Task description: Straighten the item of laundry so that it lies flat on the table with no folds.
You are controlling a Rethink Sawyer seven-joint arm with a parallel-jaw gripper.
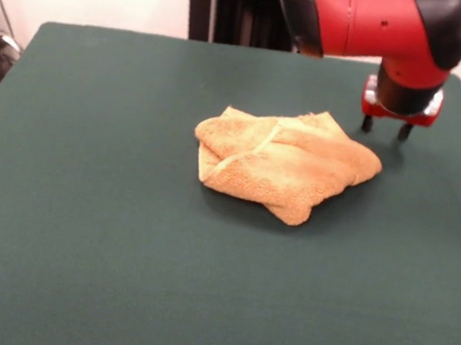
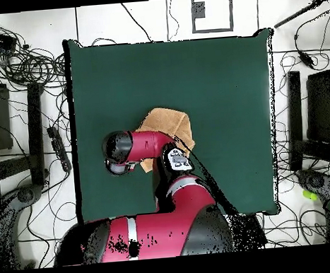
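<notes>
The orange-yellow terry towel (image 1: 283, 162) lies crumpled and folded over itself near the middle of the dark green table (image 1: 78, 229). In the overhead view the towel (image 2: 170, 122) is partly hidden under the arm. My gripper (image 1: 385, 129) hangs behind and to the right of the towel in the front view, close above the table and apart from the cloth. Its two dark fingers (image 1: 366, 123) stand apart, with nothing between them. In the overhead view the gripper is hidden beneath the arm's wrist (image 2: 118, 151).
The red and black arm (image 1: 378, 22) reaches in from the top of the front view. Cables and equipment (image 2: 21, 75) lie on the floor around the table, beyond its edges.
</notes>
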